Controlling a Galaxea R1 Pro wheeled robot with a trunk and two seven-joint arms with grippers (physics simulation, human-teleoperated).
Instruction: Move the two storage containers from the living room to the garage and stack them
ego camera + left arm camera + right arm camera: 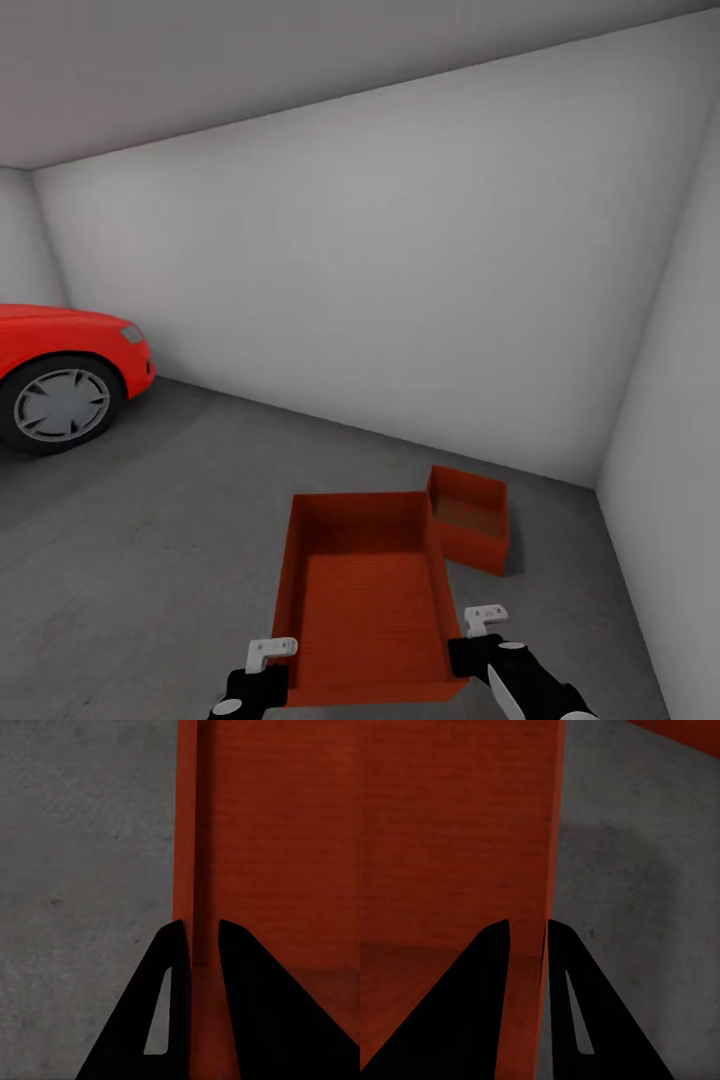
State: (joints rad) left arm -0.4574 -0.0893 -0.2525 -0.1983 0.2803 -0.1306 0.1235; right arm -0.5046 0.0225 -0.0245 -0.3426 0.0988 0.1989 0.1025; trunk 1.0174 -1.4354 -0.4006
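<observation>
Left pincer (201, 937): your two black fingers straddle the left side wall of the held container, one inside and one outside, pinching that wall near its close corner; in the head view it sits at the bottom edge (262, 668).
Right pincer (528, 937): your fingers pinch the right side wall of the same bin the same way, one finger over the ribbed bottom and the other over concrete; in the head view it sits at the bottom right (478, 640).
Held container (365, 600): orange-red, topless, long axis running away from you, carried between your two pincers above the floor; its ribbed bottom and upright walls are in plain sight.
Second container (468, 518): the same orange-red bin, resting on the floor just beyond the far right corner of the held one; you cannot tell from these views whether the two touch. It lies near the corner where the back and right walls meet.
Floor (150, 530): dark grey speckled concrete, also seen beside the bin wall in both wrist views.
Garage walls (400, 270): plain pale grey, back and right-hand.
Red car (70, 365): front end and one wheel at your far left, well apart from both bins.
</observation>
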